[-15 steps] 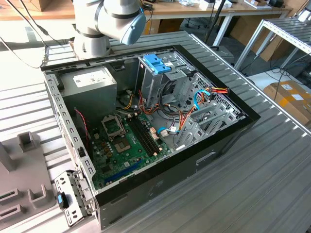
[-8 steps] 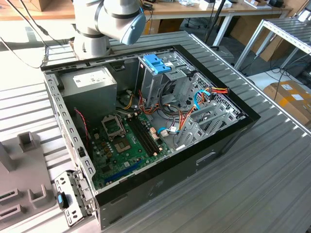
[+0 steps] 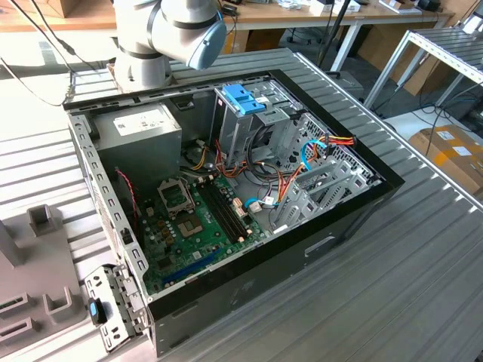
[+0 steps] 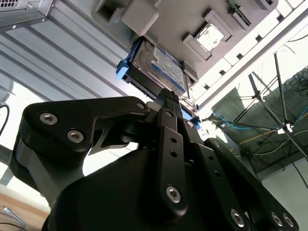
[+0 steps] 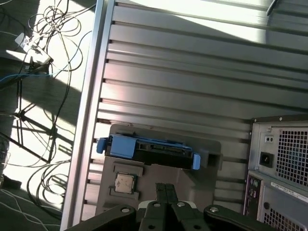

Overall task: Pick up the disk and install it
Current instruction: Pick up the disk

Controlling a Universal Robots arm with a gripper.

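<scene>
Open computer case (image 3: 302, 256) lies on slatted metal table (image 3: 392, 302) | robot arm (image 3: 170, 30) stands at its far side | inside: grey power supply (image 3: 143, 132) far, toward the exterior view's left; green motherboard (image 3: 189, 226) nearer; blue bracket (image 3: 243, 99) atop drive cage | grey fixture (image 3: 38, 279) near, at the exterior view's left | cardboard box (image 3: 453, 151) at the exterior view's right

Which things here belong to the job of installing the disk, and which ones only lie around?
For the job: the disk on its grey holder, the gripper near it, the open computer case.
Lying about: the square silver chip, floor cables, cardboard box.
</scene>
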